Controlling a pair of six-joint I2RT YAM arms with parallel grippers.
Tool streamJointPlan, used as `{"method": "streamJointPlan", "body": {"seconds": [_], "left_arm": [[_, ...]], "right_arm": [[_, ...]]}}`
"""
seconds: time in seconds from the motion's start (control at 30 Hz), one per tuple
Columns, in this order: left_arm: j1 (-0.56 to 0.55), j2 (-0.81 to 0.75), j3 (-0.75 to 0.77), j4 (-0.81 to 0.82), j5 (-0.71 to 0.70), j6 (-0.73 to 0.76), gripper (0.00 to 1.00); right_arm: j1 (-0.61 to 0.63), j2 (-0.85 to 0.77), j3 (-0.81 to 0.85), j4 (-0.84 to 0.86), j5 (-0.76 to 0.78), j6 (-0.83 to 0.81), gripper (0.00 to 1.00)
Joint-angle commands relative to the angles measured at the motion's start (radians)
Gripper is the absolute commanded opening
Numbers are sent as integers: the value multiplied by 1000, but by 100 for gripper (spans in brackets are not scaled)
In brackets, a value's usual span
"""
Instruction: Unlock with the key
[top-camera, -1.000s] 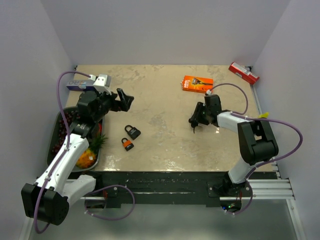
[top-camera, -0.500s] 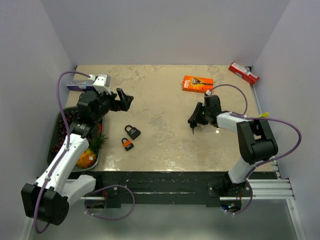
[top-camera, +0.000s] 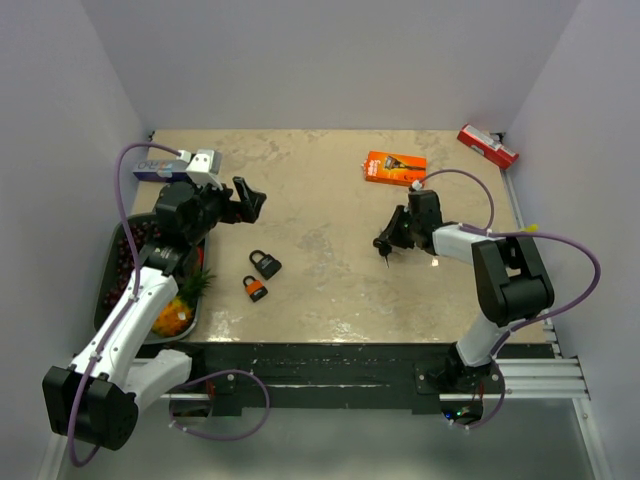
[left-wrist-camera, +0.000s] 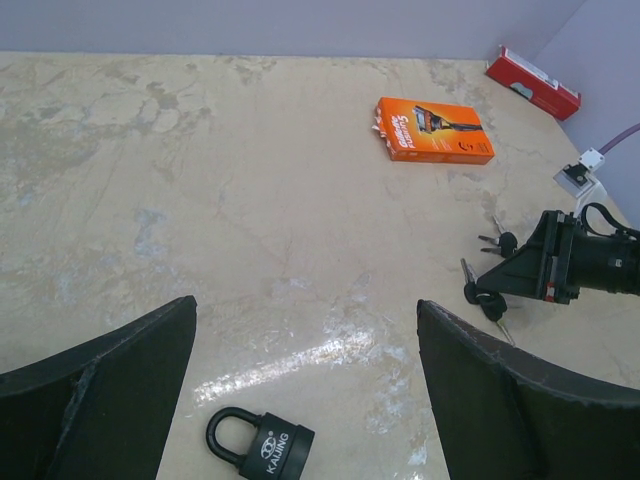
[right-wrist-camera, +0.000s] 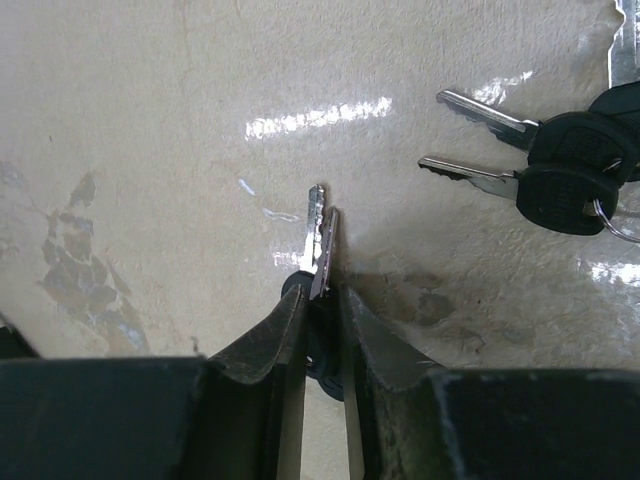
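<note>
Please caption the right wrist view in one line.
Right gripper grips one key bunch on the table; second key bunch lies nearby.

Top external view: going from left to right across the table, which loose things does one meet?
Fruit tray → black padlock → orange box → red box.

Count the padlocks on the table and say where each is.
2. The black padlock lies left of centre. The orange padlock lies just beside it, toward the near edge. None appears hidden.
</note>
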Motion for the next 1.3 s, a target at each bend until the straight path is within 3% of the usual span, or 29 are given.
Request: {"method": "streamJointPlan", "body": {"seconds": [0.0, 0.27, 0.57, 0.83, 1.03, 1.27], "left_arm": [[-6, 1, 16, 9, -15, 20, 95], [-6, 3, 19, 1, -29, 22, 95], [-9, 1, 16, 23, 34, 26, 95], [-20, 23, -4, 138, 290, 14, 95], [-32, 66, -22, 245, 515, -39, 95], [-71, 138, -47, 371, 695, -124, 95]], "right_arm": [[5, -11, -8, 23, -20, 13, 18], [3, -30, 3, 5, -29, 7, 6], [5, -147, -24, 53, -66, -36, 0], [5, -267, -69, 140, -182, -155, 0], [15, -312, -104, 275, -458, -200, 0], [136, -345, -74, 312, -564, -200, 0]]}}
